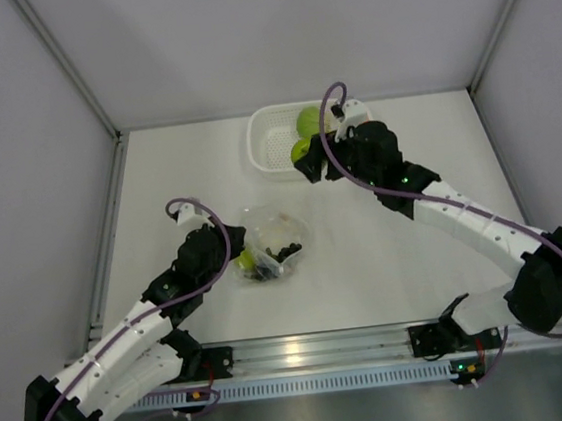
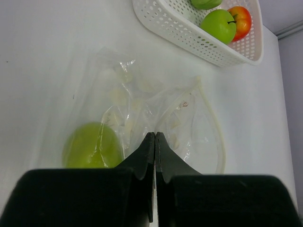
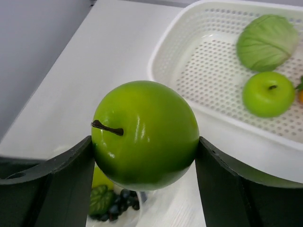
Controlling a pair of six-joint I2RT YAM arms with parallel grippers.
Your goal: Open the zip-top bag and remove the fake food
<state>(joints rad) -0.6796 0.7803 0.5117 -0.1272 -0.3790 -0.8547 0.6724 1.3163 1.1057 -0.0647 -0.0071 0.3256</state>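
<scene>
Jaws first: the right gripper (image 3: 144, 144) is clamped around a shiny green apple (image 3: 147, 127), one jaw on each flank, stem sticking out sideways. The left gripper (image 2: 155, 138) has its jaws pressed flat together with the tips right on the zip-top bag (image 2: 156, 106). It looks like it's pinching a fold of the plastic to pin it down, though the film's so thin I wouldn't swear to it.

The bag itself lies crumpled on the table (image 1: 387, 260) in front of the left arm, near the middle. Its zip strip (image 2: 215, 135) curves along the side away from that pinch. Inside it are a green fruit (image 2: 92, 146) and the dark grape bunch (image 3: 116, 208).

What matters for the next bit, I reckon, is that the apple hangs over the table just short of the near rim of the white basket (image 3: 177, 56). So the basket lies ahead and to the right of those jaws, with the bag down below and behind them. The right arm is by far the closer one, so my guess is a short carry forward over the rim, then let go. A green apple (image 3: 268, 93) and a leafy green ball (image 3: 267, 41) sit toward the far side.
</scene>
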